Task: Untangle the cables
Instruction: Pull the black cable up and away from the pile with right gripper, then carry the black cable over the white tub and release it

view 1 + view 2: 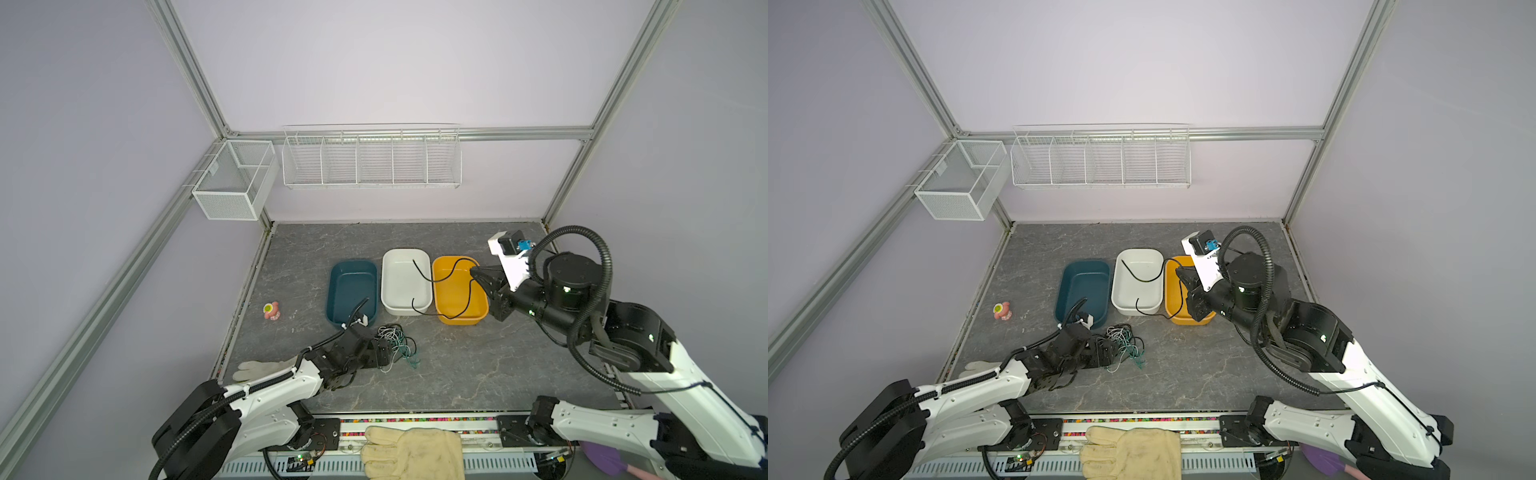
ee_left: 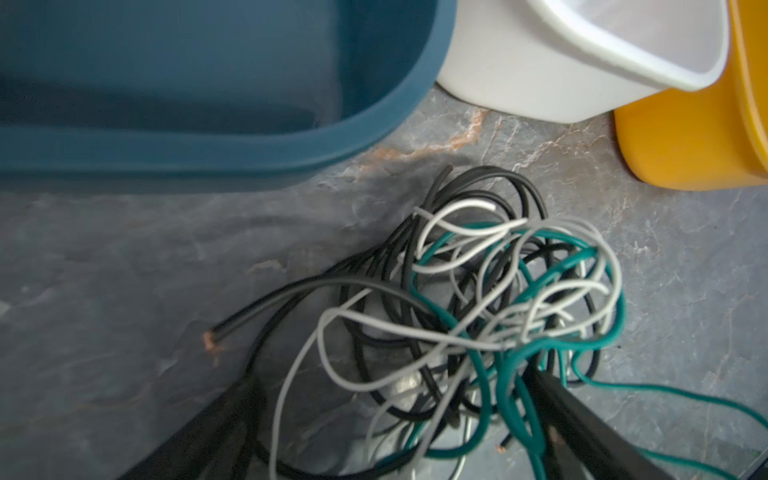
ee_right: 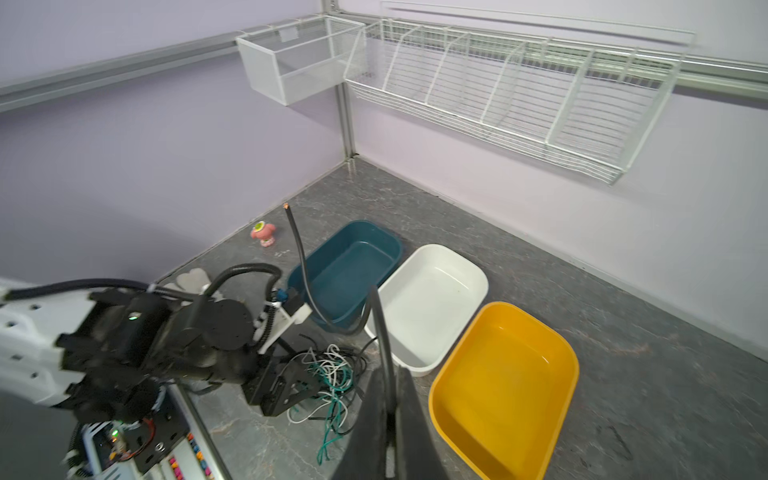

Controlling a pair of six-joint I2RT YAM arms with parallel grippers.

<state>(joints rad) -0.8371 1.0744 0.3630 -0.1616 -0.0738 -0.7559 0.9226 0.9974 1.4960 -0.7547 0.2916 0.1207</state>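
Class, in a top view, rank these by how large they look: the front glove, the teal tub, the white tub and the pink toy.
1. front glove, though it lies nearest the camera, which flatters it.
2. teal tub and white tub: too alike to rank.
3. pink toy.

Tubs: blue tub (image 1: pixel 349 286), white tub (image 1: pixel 399 282), yellow tub (image 1: pixel 451 297), in a row on the table (image 1: pixel 478 365).
Toy: pink toy (image 1: pixel 272 310), left of the tubs (details too small).
Gloves: front glove (image 1: pixel 411 453); left glove (image 1: pixel 253 370), partly hidden.
Wall: wire rack (image 1: pixel 371 160), mesh basket (image 1: pixel 232 183).
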